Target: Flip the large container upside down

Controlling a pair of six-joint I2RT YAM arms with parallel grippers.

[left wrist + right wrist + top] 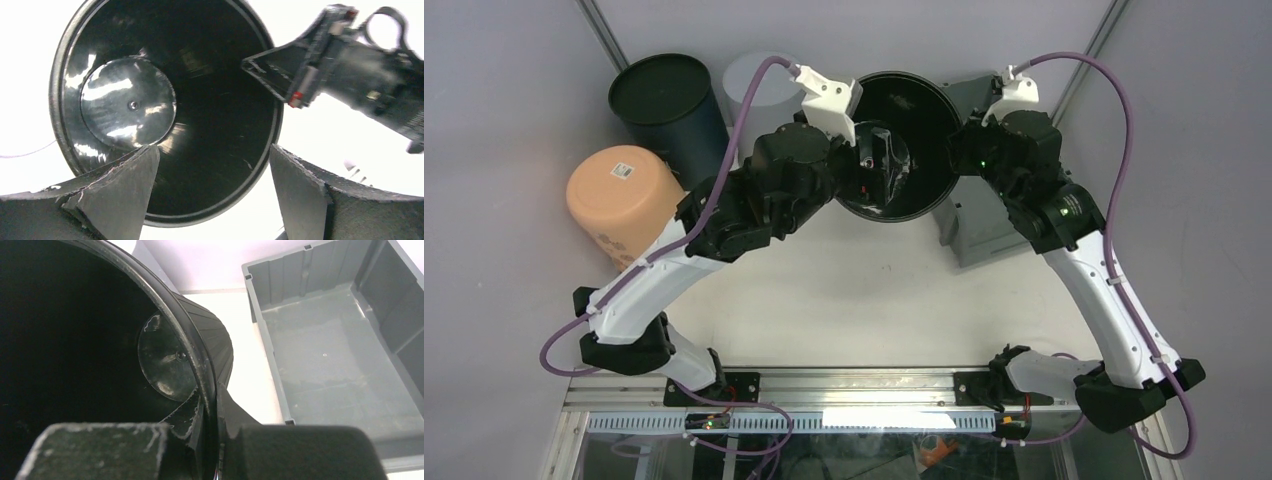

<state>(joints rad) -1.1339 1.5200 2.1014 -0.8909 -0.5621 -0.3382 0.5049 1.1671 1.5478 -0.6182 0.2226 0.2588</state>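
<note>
we see the grey bin (340, 355) standing open side up on the white bench (874, 300). it is at about 4 o'clock from a black bucket (921, 110) and partly under the right arm (1064, 210). the bucket's open mouth faces the top camera. the right jaws are clenched on its rim at 3 o'clock, one finger inside and one outside. the left jaws are released, spread wide by the rim near 9 o'clock. an orange bucket (619, 190) sits at the bench's 10 o'clock.
</note>
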